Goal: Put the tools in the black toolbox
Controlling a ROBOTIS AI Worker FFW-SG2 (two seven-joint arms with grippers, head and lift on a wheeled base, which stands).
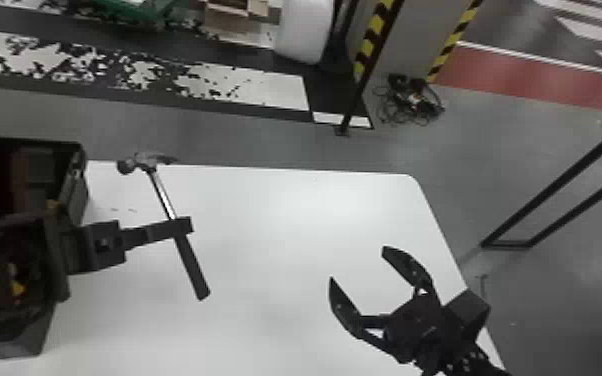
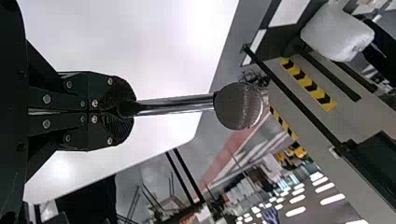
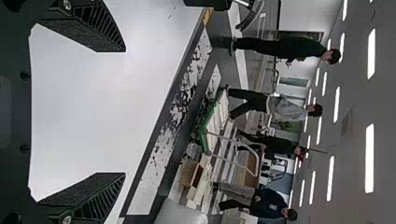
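Note:
In the head view my left gripper (image 1: 182, 226) is shut on the handle of a hammer (image 1: 165, 197), which hangs over the white table with its claw head toward the far edge. The black toolbox (image 1: 72, 195) stands at the table's left side, partly behind my left arm, with a few items inside. In the left wrist view, the left gripper (image 2: 128, 111) clamps the hammer (image 2: 238, 106), its round striking face toward the camera. My right gripper (image 1: 360, 262) is open over the table's right part; in the right wrist view the right gripper (image 3: 123, 112) has its fingers wide apart.
The white table (image 1: 285, 210) has a rounded far right corner beyond my right gripper. Black metal frame legs (image 1: 555, 195) rise from the floor on the right, and a pile of cables (image 1: 410, 100) lies beyond the table.

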